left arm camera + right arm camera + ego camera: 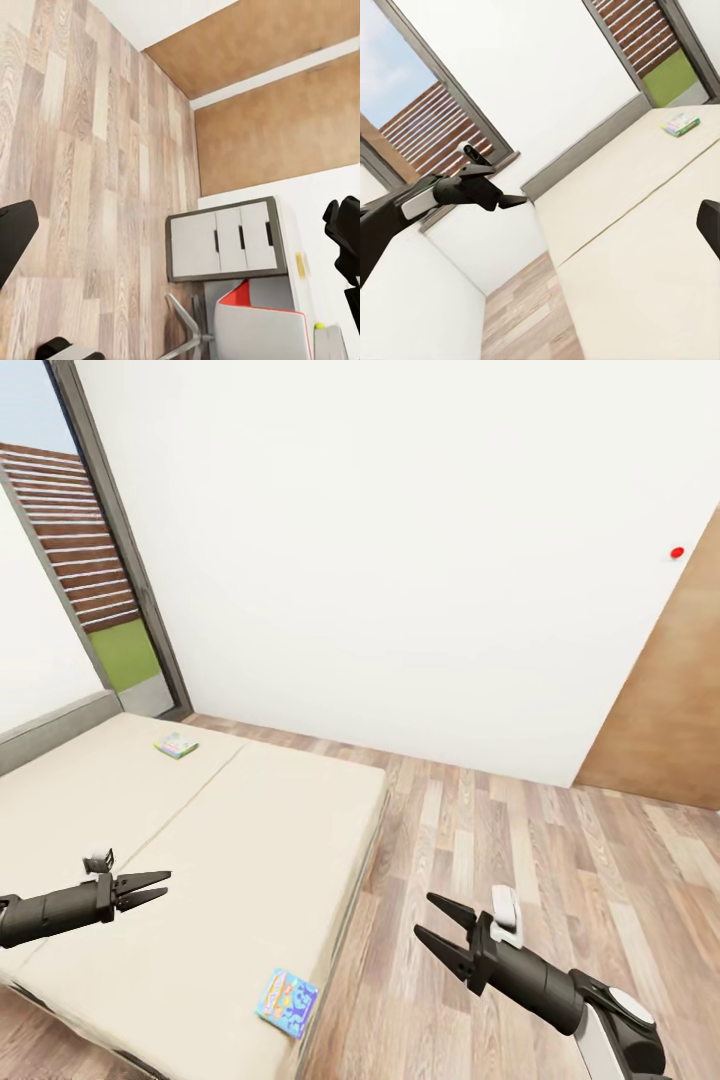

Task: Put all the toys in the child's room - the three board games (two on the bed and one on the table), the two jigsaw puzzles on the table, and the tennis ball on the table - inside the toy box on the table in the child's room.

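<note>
Two board games lie on the beige bed point(200, 830): a greenish one point(176, 745) near the headboard and a blue one point(287, 1002) at the near corner. My left gripper point(155, 888) hovers open over the mattress, well left of the blue box. My right gripper point(443, 928) is open above the wood floor, right of the bed. The right wrist view shows the greenish game point(680, 124) and my left arm point(457, 191). In the left wrist view a tiny yellow-green tennis ball point(320, 326) sits on the pale table point(322, 202). The jigsaw puzzles are out of view, and I cannot tell whether a cut-off grey shape point(330, 346) is the toy box.
A white wall and a brown door point(670, 700) stand ahead, with a tall grey-framed window point(100, 580) at the left. Wood floor point(520, 840) runs between bed and wall. By the table are a drawer unit point(225, 244) and a grey chair with a red back point(255, 326).
</note>
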### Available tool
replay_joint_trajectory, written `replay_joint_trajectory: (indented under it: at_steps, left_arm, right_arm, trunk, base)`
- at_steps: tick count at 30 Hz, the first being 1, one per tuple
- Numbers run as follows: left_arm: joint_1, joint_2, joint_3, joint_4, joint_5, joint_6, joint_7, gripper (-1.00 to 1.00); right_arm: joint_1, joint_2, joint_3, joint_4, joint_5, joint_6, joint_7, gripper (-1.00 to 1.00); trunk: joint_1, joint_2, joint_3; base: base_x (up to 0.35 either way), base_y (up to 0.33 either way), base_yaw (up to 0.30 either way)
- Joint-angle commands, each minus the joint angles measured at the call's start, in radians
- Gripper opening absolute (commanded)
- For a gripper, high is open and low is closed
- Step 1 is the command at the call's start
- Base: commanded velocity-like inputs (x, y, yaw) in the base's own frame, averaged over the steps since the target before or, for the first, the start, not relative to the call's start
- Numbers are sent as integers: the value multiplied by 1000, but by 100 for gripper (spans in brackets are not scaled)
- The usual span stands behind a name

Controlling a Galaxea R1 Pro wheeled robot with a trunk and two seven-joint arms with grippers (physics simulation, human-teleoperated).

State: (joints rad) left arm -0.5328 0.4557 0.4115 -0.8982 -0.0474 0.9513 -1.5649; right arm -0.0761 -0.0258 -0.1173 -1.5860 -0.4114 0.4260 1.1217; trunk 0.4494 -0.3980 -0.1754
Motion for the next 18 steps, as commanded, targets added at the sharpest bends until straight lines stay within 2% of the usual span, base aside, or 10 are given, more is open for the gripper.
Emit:
replay_joint_trajectory:
  at_steps: [1, 11, 18]
  left_arm:
    - [-1, 0, 1, -1, -5, 11, -6, 100]
    - [-1, 0, 3, -1, -5, 11, -6, 100]
    - [-1, 0, 2, -1, -5, 11, -6, 100]
  right_arm:
    - [-1, 0, -2, 0, -6, 10, 1, 100]
    - [-1, 0, -5, 0, -6, 14, 0, 100]
    - [-1, 2, -5, 0, -6, 17, -2, 100]
  trunk:
    - [1, -2, -2]
    - [1, -2, 0]
    - [1, -2, 3]
  base:
    - [0, -32, 98]
    - [0, -13, 50]
    - [0, -10, 188]
